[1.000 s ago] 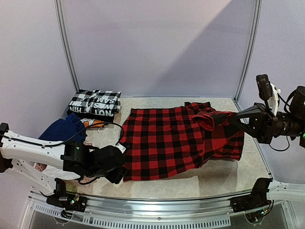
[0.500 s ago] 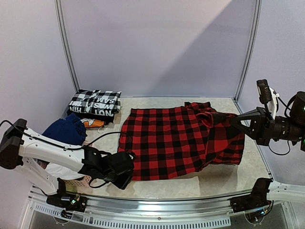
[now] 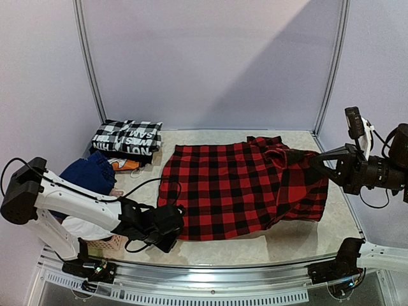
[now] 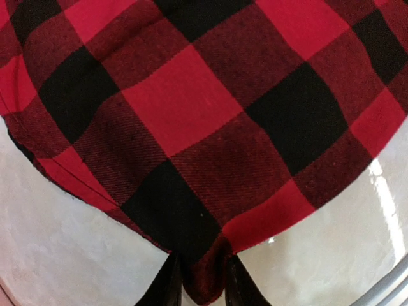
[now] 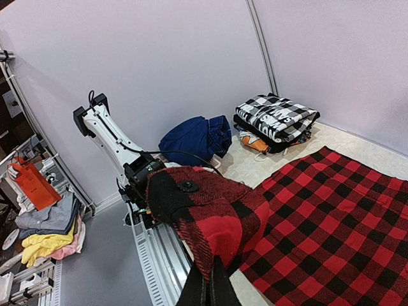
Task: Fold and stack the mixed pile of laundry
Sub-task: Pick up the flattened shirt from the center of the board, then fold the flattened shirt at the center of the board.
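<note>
Red-and-black plaid shirt (image 3: 242, 188): it lies spread across the middle of the worktop (image 3: 287, 239), with its right part lifted and turned over on itself.
Left pincer (image 4: 201, 290): your wrist view shows the two fingers on either side of the near-left hem corner, low at the worktop. A small tuck of cloth is pinched between them.
Right pincer (image 5: 209, 280): pressed together on the shirt's right edge and held clear of the worktop, with cloth draped over the tips.
Rest of the pile: a folded black-and-white checked piece (image 3: 127, 137) sits at the far left. The navy pieces (image 3: 89, 173) are heaped over the pink basket (image 3: 105, 242) beside your left arm.
Risk, shallow bite: only the very tip of the corner sits between the left fingers, so a quick lift could pull it free.
Risk, single layer: you may hold only the top layer, and the shirt would then open instead of folding.
Risk, uneven pull: if one arm leads, the cloth will likely skew or drag toward the near edge.
Changed since a second ago: the left pincer has come down to the corner and narrowed from a wide spread.
Unchanged: the right pincer and the shirt's lie look almost the same.
</note>
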Controlling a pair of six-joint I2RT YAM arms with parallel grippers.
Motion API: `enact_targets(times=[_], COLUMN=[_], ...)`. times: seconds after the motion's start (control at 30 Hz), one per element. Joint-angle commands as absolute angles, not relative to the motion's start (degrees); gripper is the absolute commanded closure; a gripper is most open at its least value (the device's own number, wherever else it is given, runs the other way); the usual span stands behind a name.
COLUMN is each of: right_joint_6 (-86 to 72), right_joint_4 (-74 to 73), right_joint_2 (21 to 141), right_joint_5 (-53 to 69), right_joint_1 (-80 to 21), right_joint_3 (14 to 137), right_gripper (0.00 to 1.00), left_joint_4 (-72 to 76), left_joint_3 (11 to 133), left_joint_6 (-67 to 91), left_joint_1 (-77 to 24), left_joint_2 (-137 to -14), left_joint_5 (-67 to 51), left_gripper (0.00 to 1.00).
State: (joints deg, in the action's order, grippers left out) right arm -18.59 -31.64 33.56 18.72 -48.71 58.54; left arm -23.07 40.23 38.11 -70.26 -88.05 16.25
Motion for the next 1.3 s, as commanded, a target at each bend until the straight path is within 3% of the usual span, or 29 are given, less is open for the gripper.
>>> enact_targets(times=[0.0,0.1,0.5,0.73,0.87,0.97,1.27], right_joint_6=[-17.8,-17.4,-17.7,-16.6,-16.3,-16.1,-15.8], right_joint_4=[-32.1,-33.5,-37.1,-35.9,-36.6,-36.7,-36.9], right_joint_2=[32.8,32.9,33.0,35.3,37.3,37.5,36.5], right_joint_5=[18.5,18.4,20.3,21.3,18.8,18.0,17.2], right_joint_1=[-48.9,-48.9,-48.9,-49.0,-48.9,-48.9,-49.0], right_joint_3=[59.3,61.0,66.8,68.9,68.8,68.8,68.5], right_gripper=[1.0,1.0,1.0,1.0,1.0,1.0,1.0], left_joint_4=[-22.7,-24.6,-38.4,-39.3,-37.1,-35.1,-34.4], left_joint_3=[39.2,39.6,43.3,43.5,43.3,42.2,42.7], left_joint_6=[36.9,36.5,39.2,39.1,39.1,39.0,35.4], left_joint_1=[-69.3,-69.5,-75.8,-76.0,-76.1,-76.2,-80.1], left_joint_2=[-89.9,-89.1,-77.9,-79.3,-82.6,-84.3,-85.7], left_joint_5=[16.9,17.0,15.8,18.9,19.1,17.1,15.8], left_gripper=[0.86,1.0,1.0,0.87,0.63,0.52,0.5])
